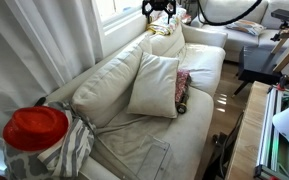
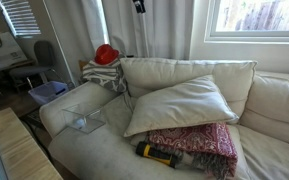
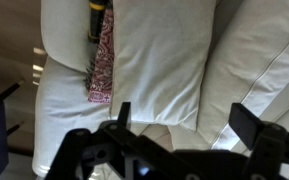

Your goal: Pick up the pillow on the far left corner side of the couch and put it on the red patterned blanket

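Currently we are observing the pillow (image 2: 184, 103) lying tilted against the back cushions of the couch (image 2: 94, 150), with its lower edge overlapping the red patterned blanket (image 2: 206, 141) in both exterior views. In the wrist view the pillow (image 3: 159, 55) is sitting just beside the blanket (image 3: 103, 60), whose strip is showing along its left edge. A dark yellow-and-black object (image 2: 156, 154) is lying in front of the blanket.

We are finding the end effector (image 3: 179, 125) with its fingers spread apart and gripping nothing, hanging well above the couch in the wrist view; in an exterior view the end effector (image 1: 162, 10) is appearing high near the window.

We are judging the pillow to be light, soft and loosely filled, so it is likely sagging and folding when lifted. We are advising a pinch on an upper corner or along the top seam, where the fabric is bunching readily; the broad face is offering little to close upon. We are expecting no fragility and little slip on the woven cover.
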You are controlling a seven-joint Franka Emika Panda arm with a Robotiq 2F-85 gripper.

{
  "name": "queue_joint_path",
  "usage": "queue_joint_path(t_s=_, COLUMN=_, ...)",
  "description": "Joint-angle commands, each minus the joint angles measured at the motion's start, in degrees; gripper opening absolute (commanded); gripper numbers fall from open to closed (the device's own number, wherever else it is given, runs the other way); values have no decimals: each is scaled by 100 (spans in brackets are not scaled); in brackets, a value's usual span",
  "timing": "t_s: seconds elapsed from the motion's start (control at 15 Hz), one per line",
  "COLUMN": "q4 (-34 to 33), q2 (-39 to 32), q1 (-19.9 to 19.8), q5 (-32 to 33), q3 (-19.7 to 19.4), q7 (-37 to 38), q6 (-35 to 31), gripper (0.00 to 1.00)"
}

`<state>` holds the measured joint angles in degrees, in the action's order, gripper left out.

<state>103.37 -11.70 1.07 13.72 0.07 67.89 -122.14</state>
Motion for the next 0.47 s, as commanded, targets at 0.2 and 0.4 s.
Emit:
queue_joint_path(t_s=0.2, q4=223, q2=235, q1=86, q5=-556, q3=-69, q7=-27, q6=10, gripper=100)
queue_joint_path(t_s=0.4, q4=256, q2=255, q1=85, q5=-584, q3=-67, q7=-26, q6=10, gripper=100)
